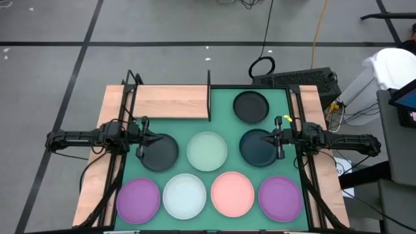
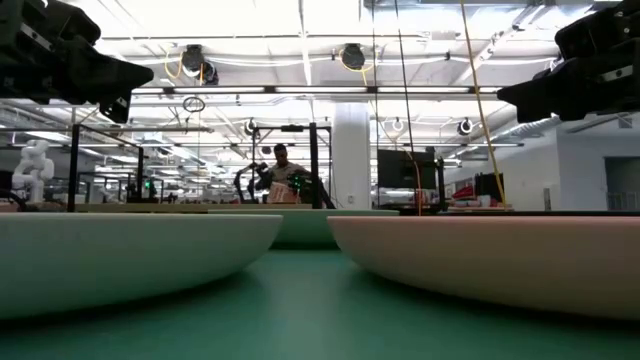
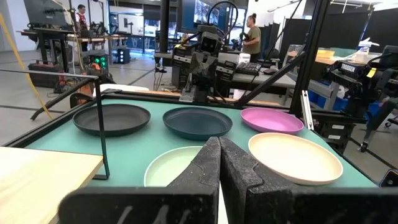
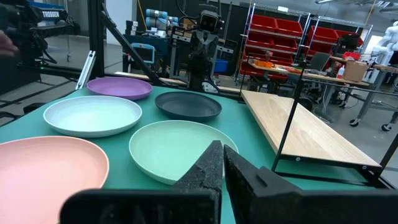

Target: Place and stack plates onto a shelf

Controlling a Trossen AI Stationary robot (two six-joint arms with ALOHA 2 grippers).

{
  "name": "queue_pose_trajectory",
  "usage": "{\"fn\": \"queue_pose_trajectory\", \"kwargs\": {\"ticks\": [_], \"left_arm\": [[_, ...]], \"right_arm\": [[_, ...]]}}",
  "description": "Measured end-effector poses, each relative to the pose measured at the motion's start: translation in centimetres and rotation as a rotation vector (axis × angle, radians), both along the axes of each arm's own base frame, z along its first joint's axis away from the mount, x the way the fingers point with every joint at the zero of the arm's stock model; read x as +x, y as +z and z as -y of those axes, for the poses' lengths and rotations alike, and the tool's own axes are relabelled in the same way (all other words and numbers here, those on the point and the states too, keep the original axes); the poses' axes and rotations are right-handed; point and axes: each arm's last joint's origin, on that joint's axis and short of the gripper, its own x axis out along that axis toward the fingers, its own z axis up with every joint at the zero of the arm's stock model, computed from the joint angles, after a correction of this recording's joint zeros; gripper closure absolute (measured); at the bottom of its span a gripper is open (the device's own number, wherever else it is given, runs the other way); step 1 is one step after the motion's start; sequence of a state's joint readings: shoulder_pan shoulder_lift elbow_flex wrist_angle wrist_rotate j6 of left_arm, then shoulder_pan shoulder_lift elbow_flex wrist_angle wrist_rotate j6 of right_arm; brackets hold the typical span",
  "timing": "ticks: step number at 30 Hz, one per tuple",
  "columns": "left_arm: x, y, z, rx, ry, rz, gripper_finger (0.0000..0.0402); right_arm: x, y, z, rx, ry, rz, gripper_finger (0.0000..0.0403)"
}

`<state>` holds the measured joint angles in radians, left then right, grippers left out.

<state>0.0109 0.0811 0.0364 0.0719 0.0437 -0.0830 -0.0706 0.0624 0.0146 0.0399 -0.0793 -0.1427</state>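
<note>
The pale wooden shelf, black-framed and bare, sits at the desk's far left corner, so the left claw, fingers pressed together over a dark plate, looks nearer it than the right claw, likewise closed above a teal plate; eight smooth, round, shallow plates lie unstacked on the green mat.

Robotics lab: red parts bins.
</note>
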Motion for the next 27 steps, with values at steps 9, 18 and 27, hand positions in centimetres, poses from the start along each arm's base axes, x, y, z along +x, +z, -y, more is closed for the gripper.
{"fn": "queue_pose_trajectory", "kwargs": {"ticks": [9, 18, 27], "left_arm": [[0.0, 0.01, 0.0, 0.031, 0.001, 0.001, 0.0398], [0.0, 0.06, 0.0, 0.057, 0.002, 0.008, 0.0398], [0.11, 0.85, 0.0, 0.102, 0.008, 0.088, 0.0398]], "right_arm": [[0.0, 0.0, 0.0, 0.0, 0.0, 0.0, 0.0403], [0.0, 0.0, 0.0, -0.004, 0.0, 0.0, 0.0403], [0.0, 0.0, 0.0, 0.003, 0.0, 0.0, 0.0403]]}}
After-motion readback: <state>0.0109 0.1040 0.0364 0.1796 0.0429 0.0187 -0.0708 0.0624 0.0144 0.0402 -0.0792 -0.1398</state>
